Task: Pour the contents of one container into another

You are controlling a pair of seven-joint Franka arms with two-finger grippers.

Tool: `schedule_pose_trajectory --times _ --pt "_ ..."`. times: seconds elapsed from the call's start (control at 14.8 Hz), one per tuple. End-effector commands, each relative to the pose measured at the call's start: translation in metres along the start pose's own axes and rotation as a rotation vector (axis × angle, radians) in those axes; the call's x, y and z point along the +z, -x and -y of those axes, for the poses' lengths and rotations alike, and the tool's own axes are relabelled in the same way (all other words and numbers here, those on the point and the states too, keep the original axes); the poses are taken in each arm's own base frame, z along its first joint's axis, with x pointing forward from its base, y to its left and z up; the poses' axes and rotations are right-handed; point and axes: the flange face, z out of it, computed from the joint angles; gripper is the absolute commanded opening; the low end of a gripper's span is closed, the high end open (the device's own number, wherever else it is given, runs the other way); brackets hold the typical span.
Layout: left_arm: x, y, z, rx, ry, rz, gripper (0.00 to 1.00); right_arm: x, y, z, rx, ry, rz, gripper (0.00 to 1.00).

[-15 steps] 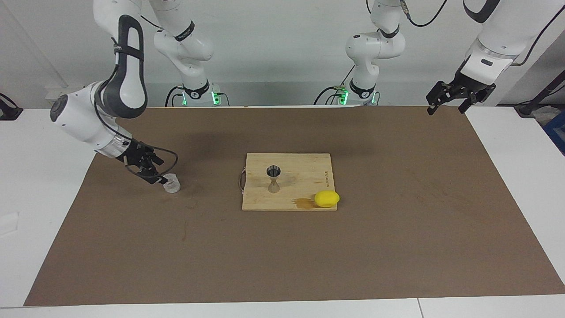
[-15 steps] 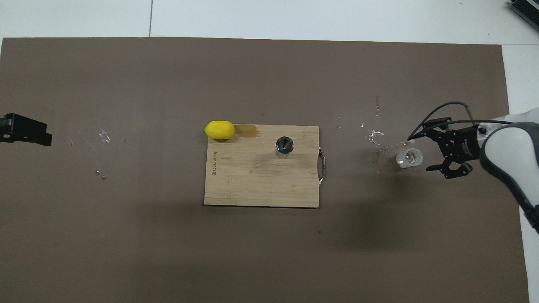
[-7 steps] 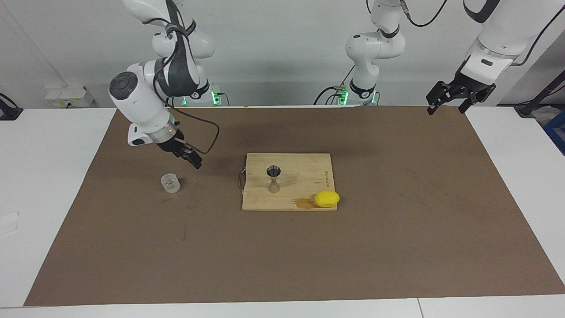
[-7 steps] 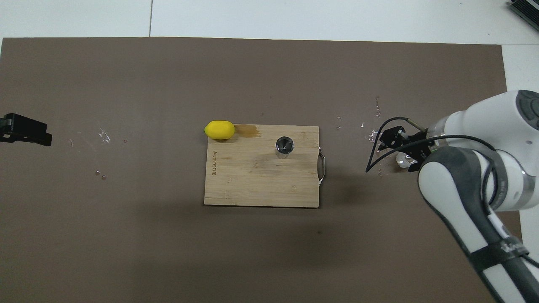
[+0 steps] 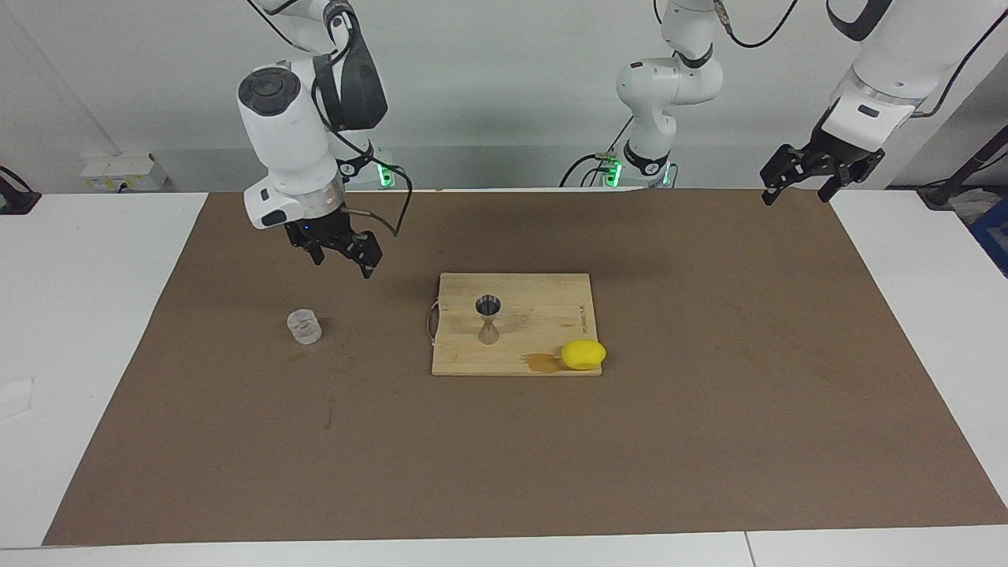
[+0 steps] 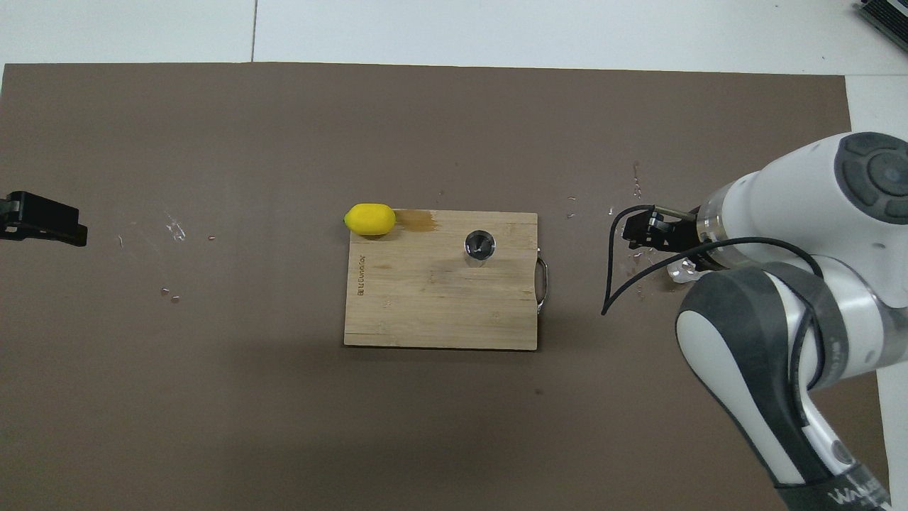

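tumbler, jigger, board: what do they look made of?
Tumbler: likely clear glass, see-through with a textured wall; clear plastic not ruled out.
Jigger: likely polished steel, silvery and reflective.
Board: likely bamboo or wood, pale strip grain, matte, with a darker stain beside the lemon.

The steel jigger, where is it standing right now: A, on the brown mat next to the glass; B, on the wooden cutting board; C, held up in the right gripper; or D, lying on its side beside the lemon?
B: the jigger stands upright on the cutting board, apart from the lemon, with no gripper near it.
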Motion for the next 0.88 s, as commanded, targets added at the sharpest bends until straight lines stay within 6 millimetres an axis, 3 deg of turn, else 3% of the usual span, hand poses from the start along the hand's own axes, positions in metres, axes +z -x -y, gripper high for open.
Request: schedule_pose_trajectory --times 0.0,0.27,0.81 --pt "-0.001 0.010 0.001 0.001 -0.018 0.002 1.00 -0.033 -0.013 -0.010 -0.085 0.019 -0.021 1.00" --pt "-0.001 0.010 0.001 0.001 -0.018 0.002 1.00 -0.061 -0.012 -0.025 -0.097 0.009 -0.004 1.00" --pt "-0.001 0.010 0.001 0.001 -0.018 0.002 1.00 -0.060 -0.004 -0.037 -0.078 0.021 0.035 1.00"
